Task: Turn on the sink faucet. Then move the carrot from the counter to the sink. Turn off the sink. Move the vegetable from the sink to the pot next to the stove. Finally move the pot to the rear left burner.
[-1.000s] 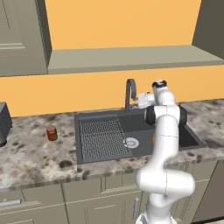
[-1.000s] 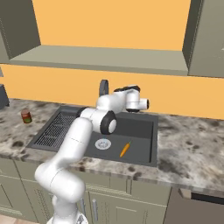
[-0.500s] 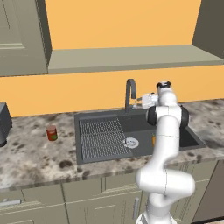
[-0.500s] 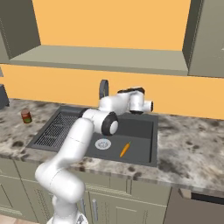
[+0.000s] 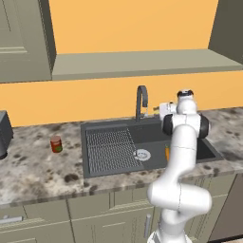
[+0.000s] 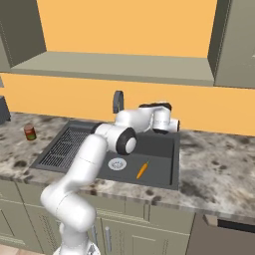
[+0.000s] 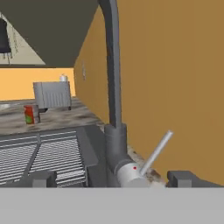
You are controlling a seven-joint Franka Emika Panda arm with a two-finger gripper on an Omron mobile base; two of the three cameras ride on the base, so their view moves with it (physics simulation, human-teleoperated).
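Reaching gripper level beside sink faucet

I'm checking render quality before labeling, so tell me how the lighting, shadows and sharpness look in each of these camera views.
Left base view: flat, even light, no glare, soft edges; the sink reads clearly. Right base view: equally even, a faint shadow beside the carrot, slight blur overall. Hand view: the sink faucet close up looks soft and blocky, its silver lever plain with no highlights, and the far red can is fuzzy.
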